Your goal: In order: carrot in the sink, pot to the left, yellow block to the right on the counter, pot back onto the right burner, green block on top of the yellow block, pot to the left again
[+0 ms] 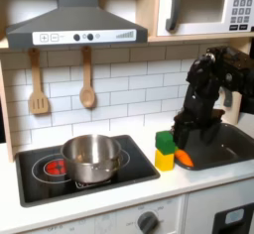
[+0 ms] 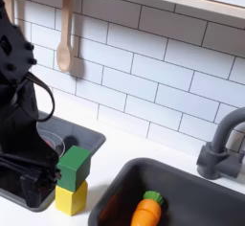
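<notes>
In the first exterior view, the pot [image 1: 91, 157] stands on the black cooktop [image 1: 40, 178], over its middle, left of the sink [image 1: 230, 144]. Part of a red burner [image 1: 55, 167] ring shows at the pot's left side. Further right, on the counter [image 1: 149, 193] just left of the sink, the green block [image 1: 165, 142] sits on top of the yellow block [image 1: 165, 160], the two touching and roughly square to each other. The carrot [image 1: 184, 159] lies at the sink's left edge, just right of the yellow block. The arm [image 1: 213, 84] rises over the sink, and the gripper [image 1: 187, 129] hangs just right of the green block; whether its fingers are wide or narrow I cannot tell.

In the second exterior view, the dark arm fills the left edge, with the stacked blocks just right of it on the counter beside the sink. The carrot lies inside the sink with its green top upward, and the faucet [image 2: 222, 148] curves at the sink's far right.
</notes>
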